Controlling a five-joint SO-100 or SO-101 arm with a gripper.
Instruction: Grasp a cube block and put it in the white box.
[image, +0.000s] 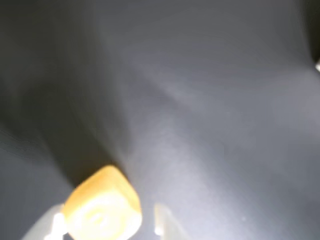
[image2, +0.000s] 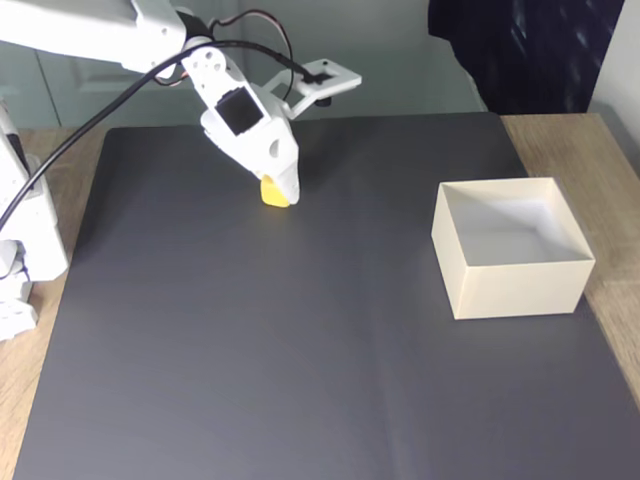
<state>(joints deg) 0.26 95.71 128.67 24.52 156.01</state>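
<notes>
Yellow shows at the tip of our gripper (image2: 276, 192) in the fixed view: the cube block (image2: 272, 194) sits at the far part of the dark grey mat (image2: 300, 350), just left of the middle, mostly covered by the white finger (image2: 285, 170) in front of it, so only its lower left corner peeks out. We cannot tell from this angle whether the cube rests on the mat or hangs just above it.

Our wrist view is blurred. There the cube block (image: 102, 207) sits low and left, its bottom cut off by the frame edge, with a faint round mark on the near face. A pale finger (image: 50, 225) touches its left side; another pale finger (image: 167, 222) stands a little apart to its right, so the fingers look spread around the cube rather than pinching it.

Well to the right in the fixed view, the white box (image2: 510, 290) stands open-topped on the mat's edge, apart from the arm.
</notes>
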